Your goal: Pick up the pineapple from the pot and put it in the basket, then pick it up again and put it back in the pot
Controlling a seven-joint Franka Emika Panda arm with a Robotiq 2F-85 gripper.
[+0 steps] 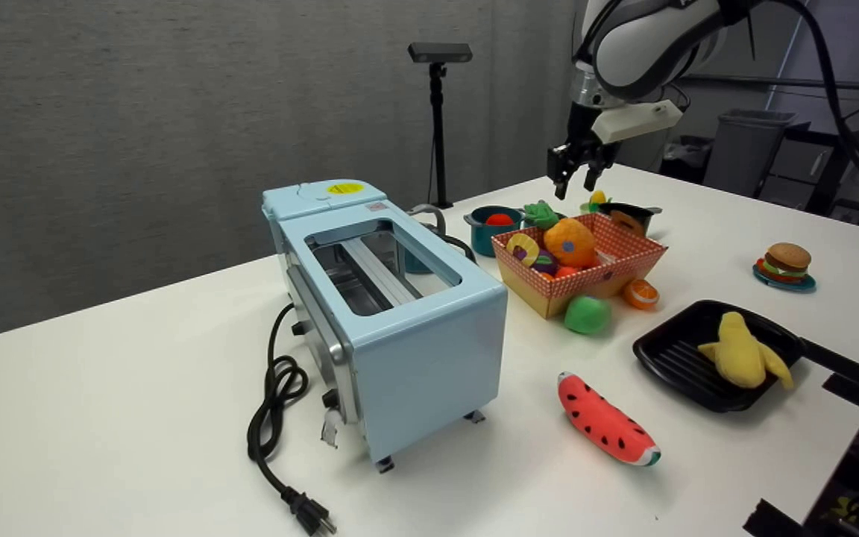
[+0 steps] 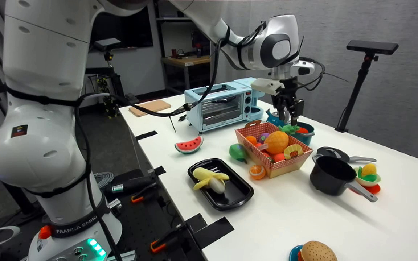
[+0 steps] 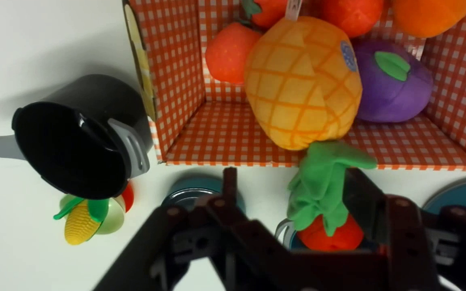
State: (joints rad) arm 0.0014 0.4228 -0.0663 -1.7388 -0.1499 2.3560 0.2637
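Pineapple (image 3: 303, 81): we see it lying inside the basket (image 3: 212, 139), with its green crown (image 3: 322, 184) reaching out over the rim.
Fingers (image 3: 366, 206): they stand wide apart above the crown, at the rim of the basket; whether one of them touches it, we cannot tell.
Basket: beside the pineapple it contains the purple fruit (image 3: 395, 85), the yellow slice (image 2: 293, 151) and several red and orange fruits (image 3: 352, 16).
Black pot (image 2: 325, 183): it stands upright just beside the basket; farther out from the basket, the corn (image 3: 80, 224) sits in a bowl (image 3: 113, 220).
Blue pot (image 1: 491, 240): it stands just beside the basket, on the side of the crown, and a red fruit (image 1: 499, 219) is in it.
Worktop (image 1: 139, 403): close to the basket we notice the green fruit (image 1: 587, 315) and the orange half (image 1: 640, 294).
Tray (image 1: 679, 365): it carries the banana (image 1: 741, 354) and stands near the basket.
Watermelon (image 1: 608, 421): it lies apart from the basket.
Toaster (image 1: 429, 358): we see it near the basket.
Burger (image 1: 787, 257): it is well apart from the basket.
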